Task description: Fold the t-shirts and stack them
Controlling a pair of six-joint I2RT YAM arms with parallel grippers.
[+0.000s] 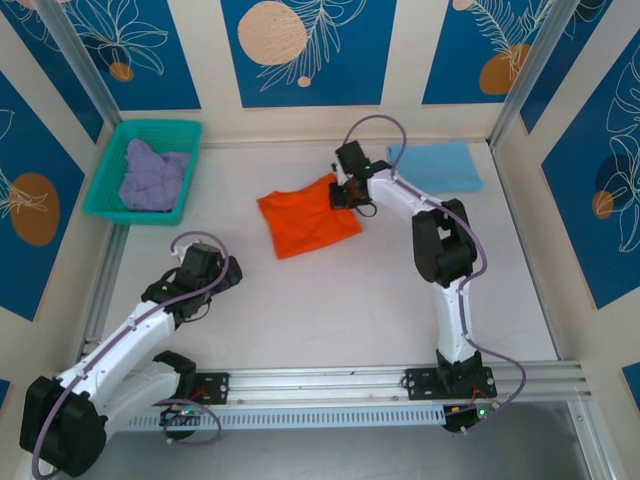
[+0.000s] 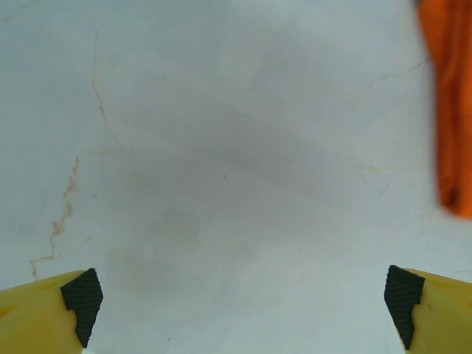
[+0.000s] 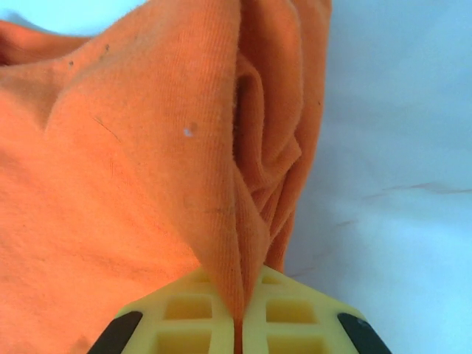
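At the far corner of the orange shirt [image 1: 305, 224]: my right gripper [image 1: 345, 194], clamped on it
Rest of it: lies left, toward me
Left gripper [image 1: 226, 272]: open, empty, farther off

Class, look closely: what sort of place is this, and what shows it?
Likely a robot lab's test cell: two arms bolted to a metal rail, a white table walled by printed panels, and an orange t-shirt pinched in the right gripper.
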